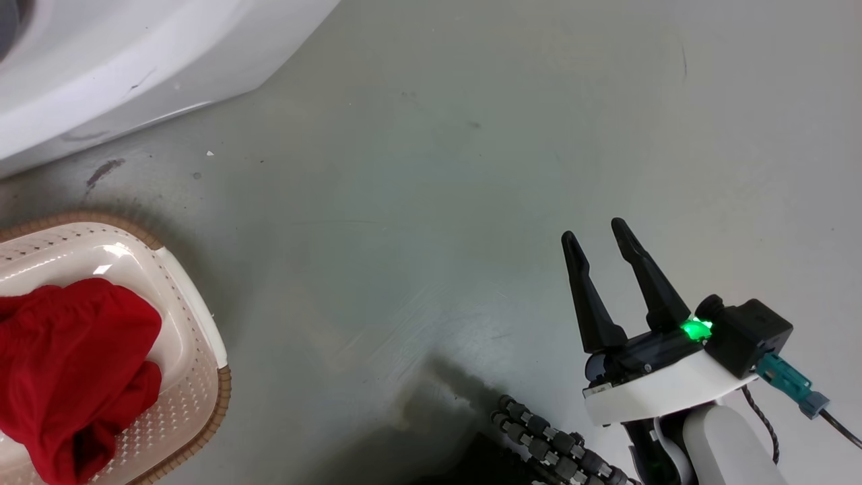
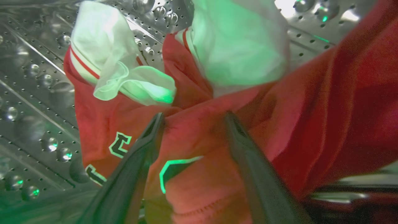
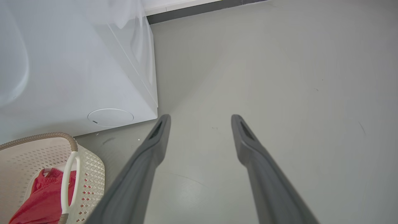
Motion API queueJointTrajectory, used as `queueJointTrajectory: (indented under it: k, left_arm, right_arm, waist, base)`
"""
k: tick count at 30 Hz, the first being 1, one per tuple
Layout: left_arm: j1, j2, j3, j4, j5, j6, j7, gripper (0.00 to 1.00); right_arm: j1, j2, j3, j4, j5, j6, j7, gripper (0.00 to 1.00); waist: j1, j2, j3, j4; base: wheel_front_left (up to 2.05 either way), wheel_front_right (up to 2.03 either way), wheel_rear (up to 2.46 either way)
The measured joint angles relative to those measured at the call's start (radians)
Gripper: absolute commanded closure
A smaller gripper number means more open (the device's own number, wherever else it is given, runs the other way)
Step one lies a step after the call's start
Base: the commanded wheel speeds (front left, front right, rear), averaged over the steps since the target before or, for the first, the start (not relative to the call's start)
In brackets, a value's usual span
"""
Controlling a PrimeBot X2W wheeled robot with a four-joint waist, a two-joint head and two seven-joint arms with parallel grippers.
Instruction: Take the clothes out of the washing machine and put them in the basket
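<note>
1. Currently, our left tool (image 2: 194,114) sits inside a perforated steel drum (image 2: 31,93), its two dark fingers (image 2: 138,155) spread apart.
2. We see a red jersey (image 2: 102,124) with white-edged lettering and striped white trim bunched against those fingers. A fold of it bulges between them, but the tool is not closed on it.
3. Pale white cloth (image 2: 242,46) lies crumpled above the jersey, against the drum wall.
4. Our right tool (image 1: 595,229) hangs over the grey floor (image 1: 438,168), fingers apart and holding nothing.
5. We find the cream basket (image 1: 182,404) on the floor, just beside the white washing machine (image 1: 101,67) and well apart from the right tool.
6. One red garment (image 1: 74,364) lies heaped in the basket.
</note>
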Motion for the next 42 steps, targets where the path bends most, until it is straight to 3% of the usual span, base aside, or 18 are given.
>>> queueJointTrajectory:
  k: [5,6,8,23,29,42]
  left_arm:
    - [-0.016,0.014,-0.002,0.013,-0.014,-0.011,-0.007,0.0]
    - [-0.02,0.016,-0.002,0.017,-0.017,-0.011,-0.007,0.29]
    - [-0.024,0.018,-0.004,0.019,-0.019,-0.011,-0.029,1.0]
    - [-0.09,0.025,-0.036,0.073,0.0,0.038,-0.331,1.0]
    - [-0.122,0.006,-0.031,0.098,-0.021,0.06,-0.498,1.0]
    - [-0.108,-0.014,0.037,0.175,-0.127,0.068,-0.654,1.0]
  right_arm:
    - [0.002,0.0,0.013,-0.006,0.001,0.0,0.0,0.0]
    - [0.002,0.0,0.015,-0.007,0.001,0.0,0.0,0.0]
    - [0.002,0.0,0.017,-0.009,0.002,0.0,0.0,0.0]
    - [-0.028,0.0,0.034,0.002,0.022,0.0,0.0,0.0]
    - [-0.05,0.0,0.029,0.013,0.023,0.0,0.0,0.0]
    - [-0.071,0.0,0.027,0.032,0.019,0.0,0.0,0.0]
  waist:
    - [0.0,0.0,0.014,0.002]
    - [0.0,0.0,0.015,0.003]
    - [0.0,0.0,0.019,0.003]
    - [0.0,0.0,0.0,-0.01]
    - [0.0,0.0,-0.034,-0.015]
    - [0.0,0.0,-0.08,-0.019]
  base:
    - [0.03,0.03,0.03]
    - [0.01,0.01,0.01]
    - [0.0,0.0,0.0]
    - [0.0,0.0,0.0]
    - [0.0,0.0,0.0]
    - [0.0,0.0,0.0]
